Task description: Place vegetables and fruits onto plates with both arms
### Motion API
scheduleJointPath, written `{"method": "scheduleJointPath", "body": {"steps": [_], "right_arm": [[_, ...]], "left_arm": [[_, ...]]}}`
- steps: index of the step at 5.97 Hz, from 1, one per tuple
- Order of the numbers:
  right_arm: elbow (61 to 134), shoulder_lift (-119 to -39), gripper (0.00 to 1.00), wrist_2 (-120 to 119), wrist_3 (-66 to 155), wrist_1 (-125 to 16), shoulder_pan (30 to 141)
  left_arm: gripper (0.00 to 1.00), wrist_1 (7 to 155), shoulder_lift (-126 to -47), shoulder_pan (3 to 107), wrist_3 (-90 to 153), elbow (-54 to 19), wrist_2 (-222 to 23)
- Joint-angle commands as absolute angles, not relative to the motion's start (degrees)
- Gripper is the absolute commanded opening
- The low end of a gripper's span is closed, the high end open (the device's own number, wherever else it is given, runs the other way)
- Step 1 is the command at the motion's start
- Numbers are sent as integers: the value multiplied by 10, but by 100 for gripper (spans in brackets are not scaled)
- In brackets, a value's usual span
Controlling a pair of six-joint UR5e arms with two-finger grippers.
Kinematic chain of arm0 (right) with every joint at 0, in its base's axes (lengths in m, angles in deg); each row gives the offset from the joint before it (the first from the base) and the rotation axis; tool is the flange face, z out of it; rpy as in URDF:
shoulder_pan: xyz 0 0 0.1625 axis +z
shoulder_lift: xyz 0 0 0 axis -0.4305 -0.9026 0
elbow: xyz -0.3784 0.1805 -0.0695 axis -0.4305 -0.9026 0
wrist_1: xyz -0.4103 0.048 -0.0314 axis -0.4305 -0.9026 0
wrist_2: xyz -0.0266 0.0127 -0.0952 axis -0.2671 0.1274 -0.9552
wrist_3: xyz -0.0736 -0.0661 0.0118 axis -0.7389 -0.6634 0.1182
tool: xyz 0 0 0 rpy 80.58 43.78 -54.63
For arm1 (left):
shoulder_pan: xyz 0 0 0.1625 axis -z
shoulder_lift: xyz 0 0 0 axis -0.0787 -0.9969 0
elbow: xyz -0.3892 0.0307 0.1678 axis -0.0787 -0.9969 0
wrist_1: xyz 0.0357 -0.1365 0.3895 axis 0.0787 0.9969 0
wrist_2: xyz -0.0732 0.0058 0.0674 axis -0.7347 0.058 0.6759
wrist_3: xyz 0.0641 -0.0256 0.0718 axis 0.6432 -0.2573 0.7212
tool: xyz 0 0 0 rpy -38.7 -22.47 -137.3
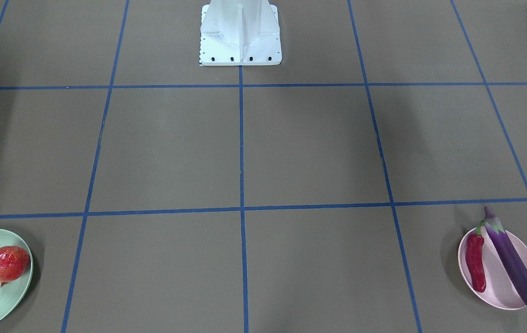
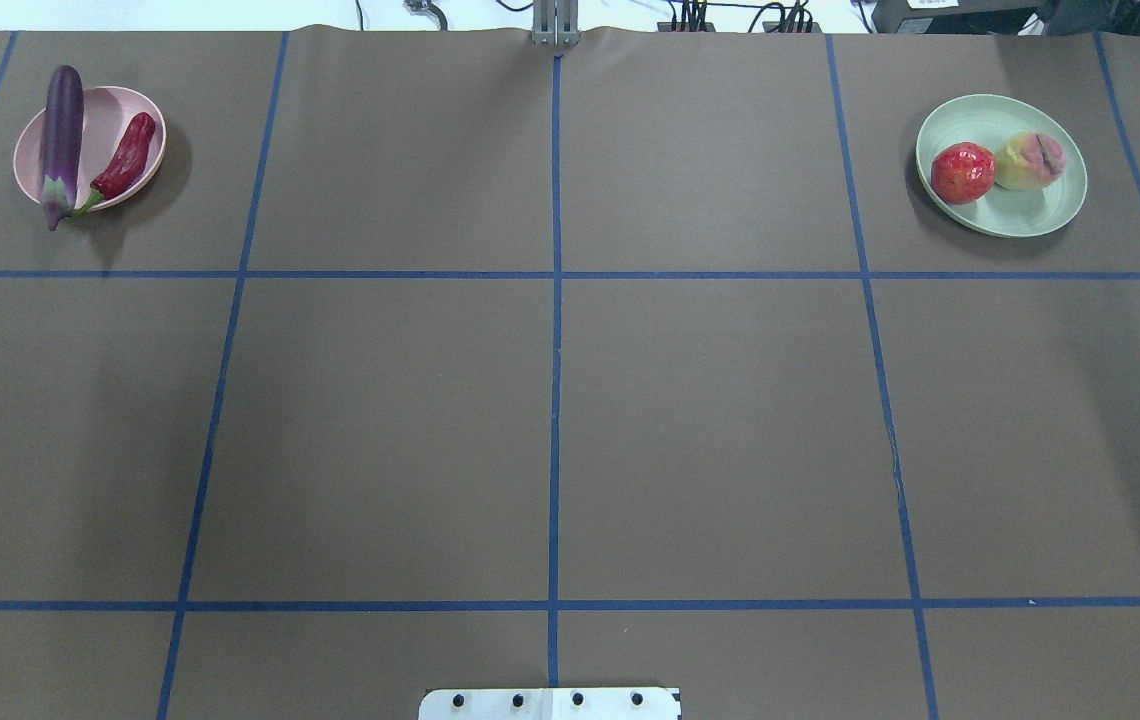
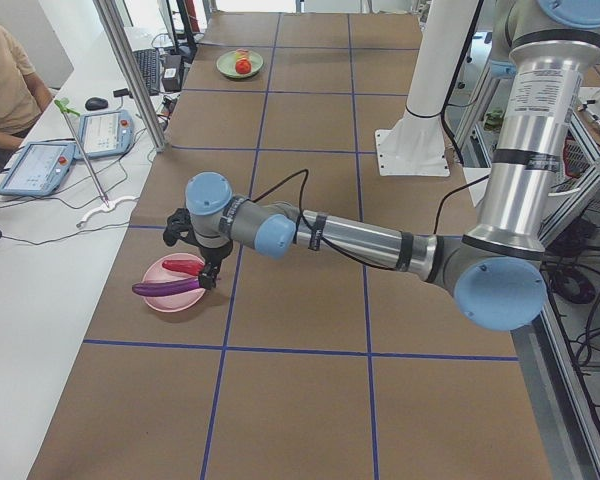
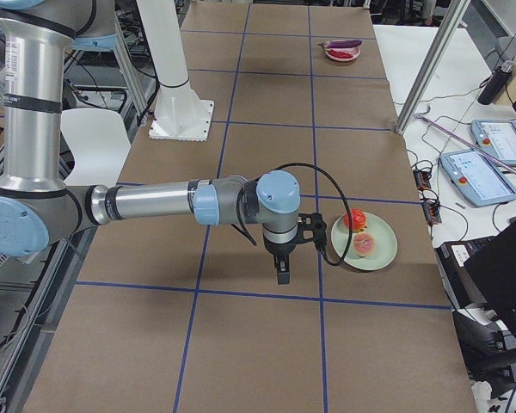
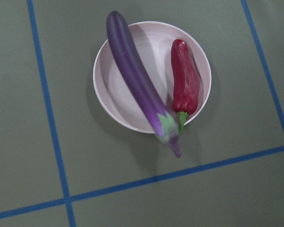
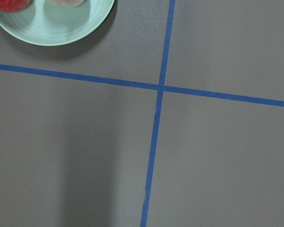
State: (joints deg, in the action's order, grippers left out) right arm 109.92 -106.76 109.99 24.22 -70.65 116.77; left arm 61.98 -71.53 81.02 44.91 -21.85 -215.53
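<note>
Exterior left — tablets (image 3: 40, 165); left gripper (image 3: 210, 283) before pink plate (image 3: 160, 300)

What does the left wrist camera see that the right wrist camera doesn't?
Only the left wrist view shows the pink plate holding the eggplant and the red chili. Only the right wrist view shows part of the green plate, with slivers of the red fruit and the peach at its top edge. Both show the brown table with blue tape lines.
</note>
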Motion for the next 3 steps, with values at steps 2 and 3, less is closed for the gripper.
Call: {"method": "scheduleJointPath", "body": {"steps": [2, 3], "right_arm": [[1101, -1069, 100, 1111, 244, -707, 1168], [1100, -1067, 100, 1111, 244, -707, 1168]], "left_arm": [[100, 482, -665, 884, 588, -264, -2136], [100, 483, -648, 885, 581, -259, -2136]]}}
